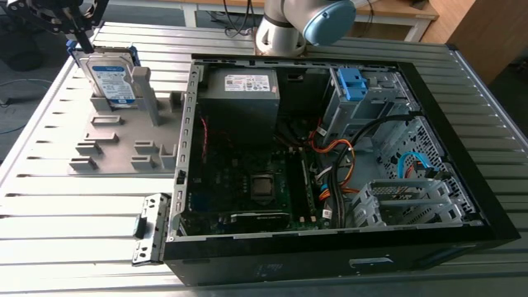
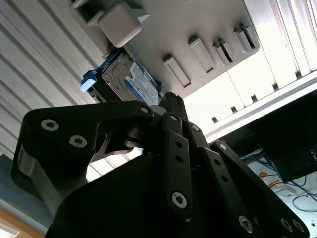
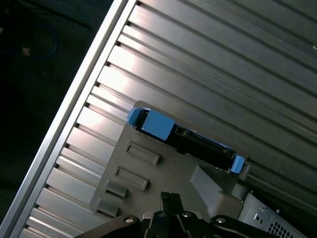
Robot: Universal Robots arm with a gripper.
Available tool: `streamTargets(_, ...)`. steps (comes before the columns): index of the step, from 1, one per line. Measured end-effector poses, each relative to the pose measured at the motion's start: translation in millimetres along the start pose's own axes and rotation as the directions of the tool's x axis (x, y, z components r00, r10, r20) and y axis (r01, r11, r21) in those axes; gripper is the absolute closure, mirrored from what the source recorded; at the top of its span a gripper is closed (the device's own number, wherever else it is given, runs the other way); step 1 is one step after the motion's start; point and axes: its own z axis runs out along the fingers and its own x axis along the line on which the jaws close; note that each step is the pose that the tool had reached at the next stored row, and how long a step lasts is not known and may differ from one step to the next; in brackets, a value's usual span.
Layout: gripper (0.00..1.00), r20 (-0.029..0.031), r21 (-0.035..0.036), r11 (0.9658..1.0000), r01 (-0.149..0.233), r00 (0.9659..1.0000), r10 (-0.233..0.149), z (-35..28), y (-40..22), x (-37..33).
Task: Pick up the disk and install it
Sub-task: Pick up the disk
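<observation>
Gripper (image 1: 81,38) hovers just above the disk (image 1: 110,77) — closed, holding nothing — which stands on edge in the grey holder (image 1: 123,145). Judged rigid, fairly heavy, shock-sensitive — best pinched across its flat faces near the top edge.

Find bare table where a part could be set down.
Bare table: the exterior view's left, bordered by the grey fixture and the metal bracket. Crowded: inside the computer case, and the fixture around the disk.

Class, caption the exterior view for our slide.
Gripper near the upright disk in its grey holder, beside the open computer case.
</observation>
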Motion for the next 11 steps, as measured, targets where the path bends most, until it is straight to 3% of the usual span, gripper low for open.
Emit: streamTargets(11, 0.89, 0.0005, -0.0014, 0.9989, 0.047, 0.9989, -0.047, 0.0, 0.0, 0.0)
